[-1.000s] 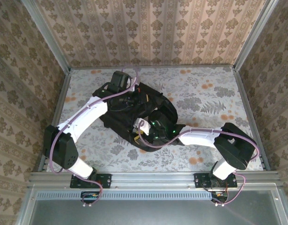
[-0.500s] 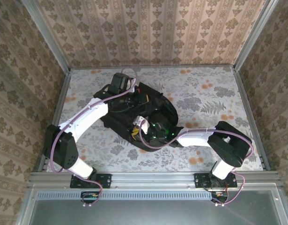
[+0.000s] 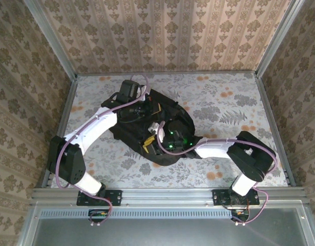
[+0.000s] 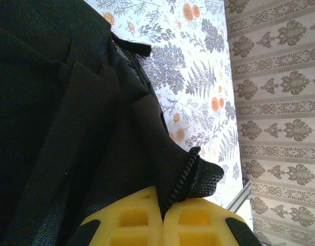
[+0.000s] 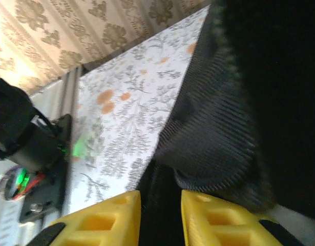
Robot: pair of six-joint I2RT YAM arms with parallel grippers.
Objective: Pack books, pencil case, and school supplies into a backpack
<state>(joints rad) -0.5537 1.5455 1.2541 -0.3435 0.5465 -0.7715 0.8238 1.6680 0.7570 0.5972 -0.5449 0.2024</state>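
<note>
Backpack [image 4: 70, 128] | left gripper [image 4: 162, 218] pinches zip edge [image 4: 180, 177], likely holding mouth open | right gripper [image 5: 160, 210] fingers narrowly apart against backpack, grip unclear

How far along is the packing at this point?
Done: cannot be confirmed, since whatever is inside the backpack is hidden. In hand: the left tool is shut on the zip edge, and the right tool sits against the bag's dark fabric, grip unclear. Left: any remaining loading, and zipping the bag shut.
</note>
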